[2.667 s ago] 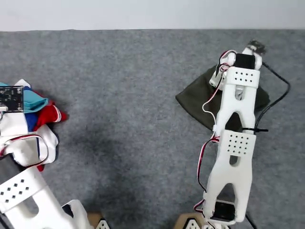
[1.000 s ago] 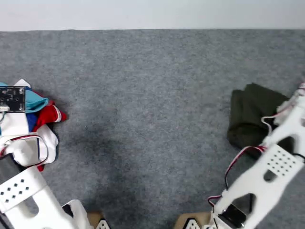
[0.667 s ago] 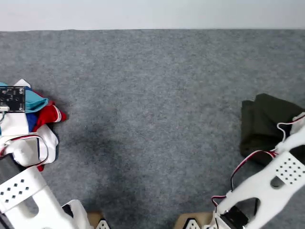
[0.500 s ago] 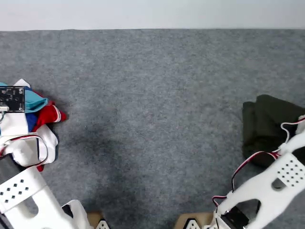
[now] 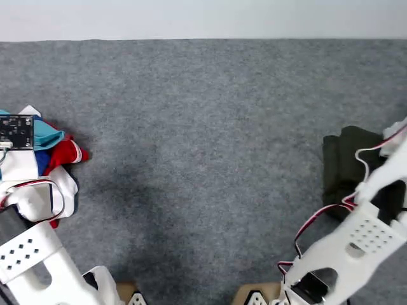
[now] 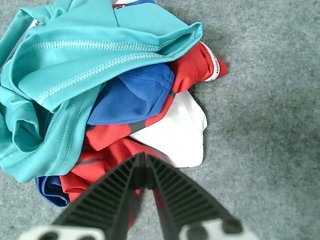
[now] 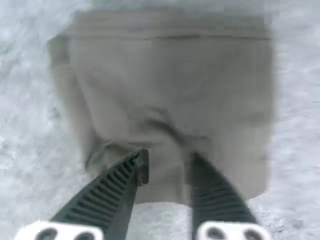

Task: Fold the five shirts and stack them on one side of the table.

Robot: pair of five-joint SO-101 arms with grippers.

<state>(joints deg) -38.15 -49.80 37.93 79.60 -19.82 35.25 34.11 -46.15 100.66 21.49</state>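
Surface: grey carpeted table (image 5: 203, 95), pale wall (image 5: 203, 19) behind.
Near left: left gripper (image 6: 144, 167), fingers pressed together with nothing visibly between them, poised right over the pile (image 6: 100, 75).
Just beyond: teal, blue, red and white shirts, crumpled, at the table's left edge.
Near right: right gripper (image 7: 168, 165), fingers apart, above the dark shirt (image 7: 170, 85).
Far right: that shirt lies folded, well apart from the pile.
Call: the left arm looks nearer for the next pick.

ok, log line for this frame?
right gripper: open over folded dark shirt | left gripper: shut above shirt pile
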